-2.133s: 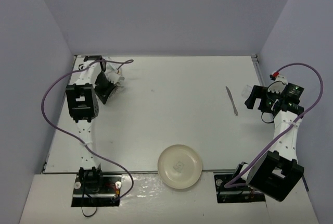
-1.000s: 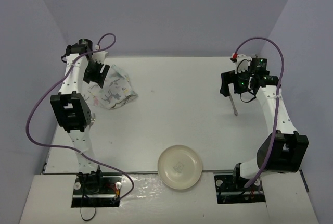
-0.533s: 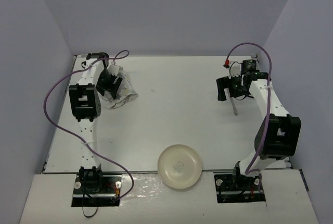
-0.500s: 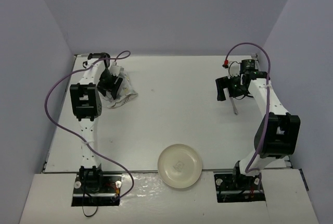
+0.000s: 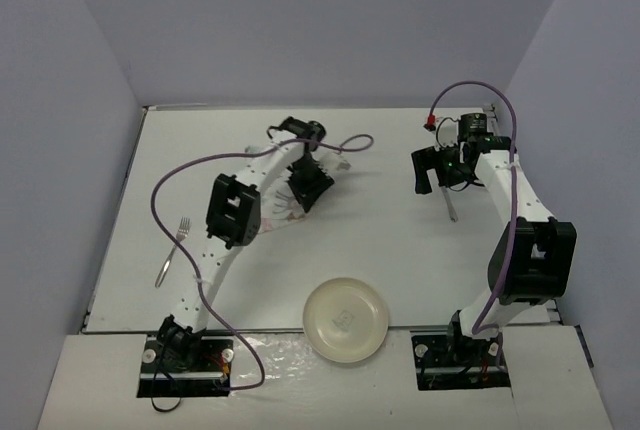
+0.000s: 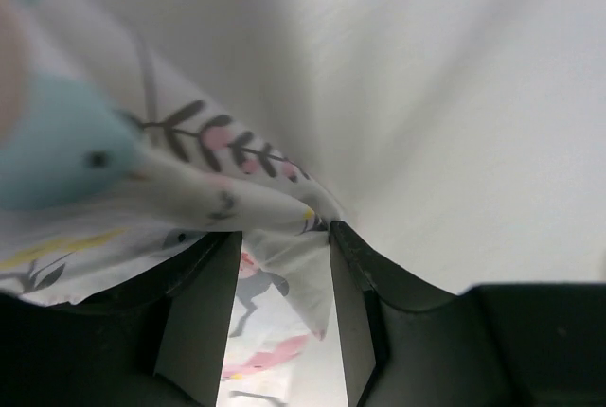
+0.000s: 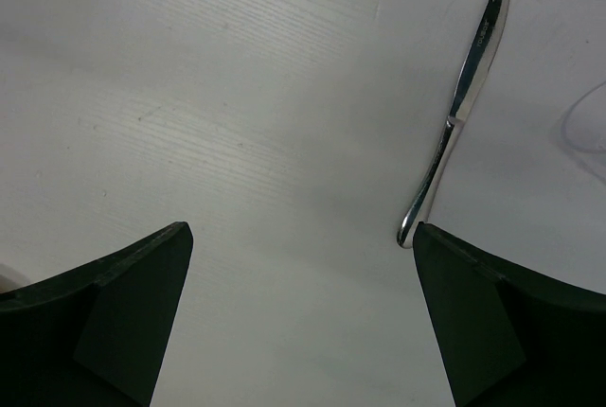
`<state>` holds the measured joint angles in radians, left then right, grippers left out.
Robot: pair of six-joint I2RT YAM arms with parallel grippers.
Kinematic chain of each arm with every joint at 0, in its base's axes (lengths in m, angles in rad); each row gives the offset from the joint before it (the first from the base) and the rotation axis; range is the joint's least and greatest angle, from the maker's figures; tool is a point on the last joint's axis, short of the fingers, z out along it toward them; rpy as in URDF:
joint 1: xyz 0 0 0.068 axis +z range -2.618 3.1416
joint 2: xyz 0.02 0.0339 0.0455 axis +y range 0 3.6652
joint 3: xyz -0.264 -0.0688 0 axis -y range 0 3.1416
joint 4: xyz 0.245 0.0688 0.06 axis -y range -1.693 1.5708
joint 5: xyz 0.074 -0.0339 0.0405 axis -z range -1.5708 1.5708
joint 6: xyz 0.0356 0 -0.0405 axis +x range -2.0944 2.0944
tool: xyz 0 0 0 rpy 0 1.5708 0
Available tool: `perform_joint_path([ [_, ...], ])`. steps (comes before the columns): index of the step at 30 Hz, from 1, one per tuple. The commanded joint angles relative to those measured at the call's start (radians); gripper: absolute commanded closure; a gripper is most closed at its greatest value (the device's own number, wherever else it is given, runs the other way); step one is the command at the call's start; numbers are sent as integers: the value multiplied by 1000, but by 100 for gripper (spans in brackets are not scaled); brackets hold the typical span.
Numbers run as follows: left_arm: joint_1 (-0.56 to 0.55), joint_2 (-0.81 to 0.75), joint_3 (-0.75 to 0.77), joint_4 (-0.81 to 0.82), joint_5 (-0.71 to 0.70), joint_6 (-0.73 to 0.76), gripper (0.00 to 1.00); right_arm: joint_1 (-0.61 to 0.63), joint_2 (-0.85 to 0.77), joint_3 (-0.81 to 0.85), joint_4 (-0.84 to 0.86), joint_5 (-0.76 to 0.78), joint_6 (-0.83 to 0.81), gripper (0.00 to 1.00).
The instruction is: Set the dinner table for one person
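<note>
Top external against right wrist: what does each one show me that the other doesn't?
Only top external: the fork at the left, the plate at the near edge, and the patterned placemat mid-table under the left arm. Only right wrist: the knife whole, end to end; from above its far end is hidden under the arm. Both: the knife, the white table and the open right fingers.

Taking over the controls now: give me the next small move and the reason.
Probably draw the left gripper nearer the plate and open it wider, so the placemat can spread flat on the dinner table: it is bunched between the fingers, beyond the plate.
</note>
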<state>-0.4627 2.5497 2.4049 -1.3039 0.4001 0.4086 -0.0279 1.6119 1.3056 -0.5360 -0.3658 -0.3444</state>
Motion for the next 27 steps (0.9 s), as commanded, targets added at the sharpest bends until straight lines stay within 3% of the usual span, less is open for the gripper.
perform_joint_path([
  [1, -215, 1, 65, -236, 146, 59, 62, 14, -50, 8, 0, 11, -18, 0],
  [4, -271, -22, 80, -227, 156, 64, 62, 17, -76, -13, 3, 14, -24, 0],
  [8, -249, -82, 132, -177, 85, 18, 59, 19, -90, -37, 16, 13, -25, 0],
  [12, -174, -190, 127, -102, -98, -25, 53, 20, -93, -40, 19, 10, -25, 0],
  [17, -39, -320, 54, -81, -171, -25, 49, 20, -77, -32, 22, 11, -24, 0],
  [19, 17, -344, 10, -86, -170, -12, 47, 22, -65, -24, 22, 10, -22, 0],
  [23, 149, -327, -41, -142, -36, 7, 44, 53, -31, 8, 18, 15, -16, 0],
  [27, 190, -338, -96, -190, 71, 39, 43, 97, 6, 82, -4, 52, -34, 0],
])
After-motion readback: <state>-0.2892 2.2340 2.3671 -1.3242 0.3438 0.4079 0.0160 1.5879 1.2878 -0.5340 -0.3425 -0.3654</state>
